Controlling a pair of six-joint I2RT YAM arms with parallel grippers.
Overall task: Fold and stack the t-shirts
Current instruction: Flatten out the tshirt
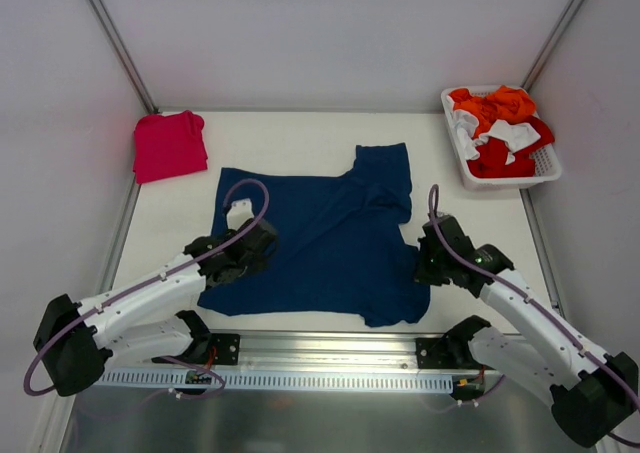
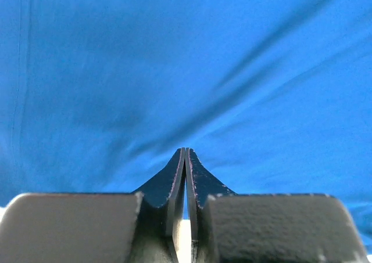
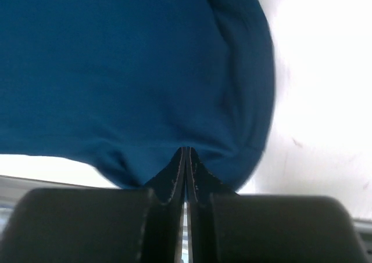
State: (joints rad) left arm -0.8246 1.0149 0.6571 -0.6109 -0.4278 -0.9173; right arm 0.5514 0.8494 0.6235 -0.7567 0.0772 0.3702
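The navy t-shirt lies spread on the white table, one sleeve pointing to the back right. A red t-shirt sits folded at the back left corner. My left gripper is above the navy shirt's left part. In the left wrist view it is shut, and creases in the blue cloth run out from its tips. My right gripper is at the shirt's right edge. The right wrist view shows it shut, with the cloth's hem bunched at its tips.
A white basket with orange, red and white clothes stands at the back right. Bare table lies behind the navy shirt. Walls close in the left, back and right sides. A metal rail runs along the near edge.
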